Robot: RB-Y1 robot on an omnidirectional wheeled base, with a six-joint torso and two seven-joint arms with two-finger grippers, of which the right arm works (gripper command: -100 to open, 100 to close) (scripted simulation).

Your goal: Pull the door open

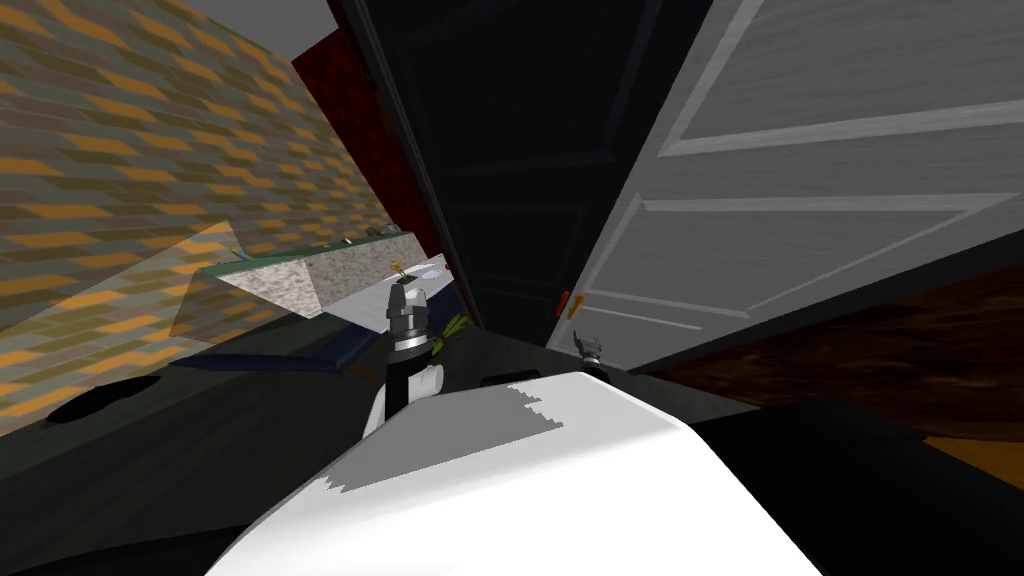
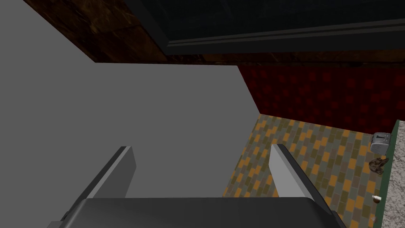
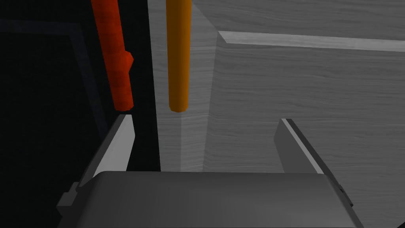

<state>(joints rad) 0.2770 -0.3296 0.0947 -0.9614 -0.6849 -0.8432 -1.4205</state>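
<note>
A grey panelled door [image 1: 800, 200] stands ajar on my right, with a black area [image 1: 520, 180] in the opening beside it. At its free edge sit an orange lever handle [image 1: 574, 308] on the near face and a red one [image 1: 562, 302] on the far side. In the right wrist view the orange handle [image 3: 178, 55] and the red handle [image 3: 115, 59] hang just beyond my right gripper [image 3: 205, 138], which is open and holds nothing. That right gripper [image 1: 586, 346] sits low, close below the handles. My left gripper [image 1: 406, 300] is raised further left; its wrist view shows the left gripper [image 2: 203, 162] open and empty.
A counter [image 1: 330, 275] with a speckled end and small items stands left of the doorway. Behind it rises a brick-patterned wall [image 1: 150, 170], with a dark red wall [image 1: 350, 90] next to the door frame. A toaster [image 2: 380, 142] sits on the counter. Dark floor lies around me.
</note>
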